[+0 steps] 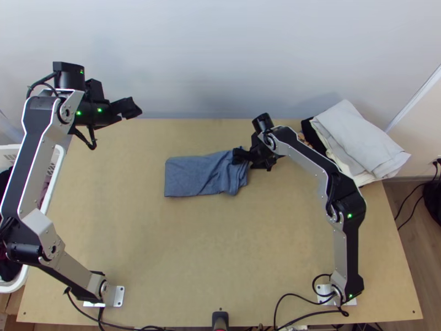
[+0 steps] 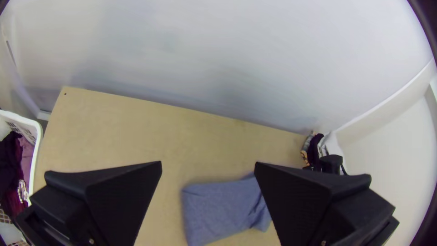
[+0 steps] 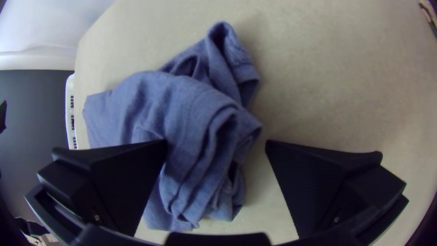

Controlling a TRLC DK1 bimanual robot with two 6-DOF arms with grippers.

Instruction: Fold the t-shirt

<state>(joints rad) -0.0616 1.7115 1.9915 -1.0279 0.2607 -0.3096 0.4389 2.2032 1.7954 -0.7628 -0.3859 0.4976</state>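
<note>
We see the blue t-shirt (image 1: 193, 176) on the wooden table (image 1: 165, 248), a little toward the far side and near the middle from left to right. It lies folded into a compact strip running left to right; its left part is flat and fairly smooth, while its right end is bunched, with loose folds and rumpled layers.

Our left gripper (image 1: 136, 108) is at the far left, up by the table's far edge and well apart from the shirt. In its wrist view, we have its claw wide, with nothing between the fingers (image 2: 114, 196).

Our right gripper (image 1: 236, 156) is at the shirt's bunched right end. In the right wrist view, its claw is wide too: one finger overlaps the cloth and the other is over the table just beside it. We cannot tell whether it touches the fabric.

To our left stands a white basket (image 1: 57, 160) with dark and pink clothes inside. At the far right we have a pile of white and cream cloths (image 1: 353, 138), with black cloth at its left.
</note>
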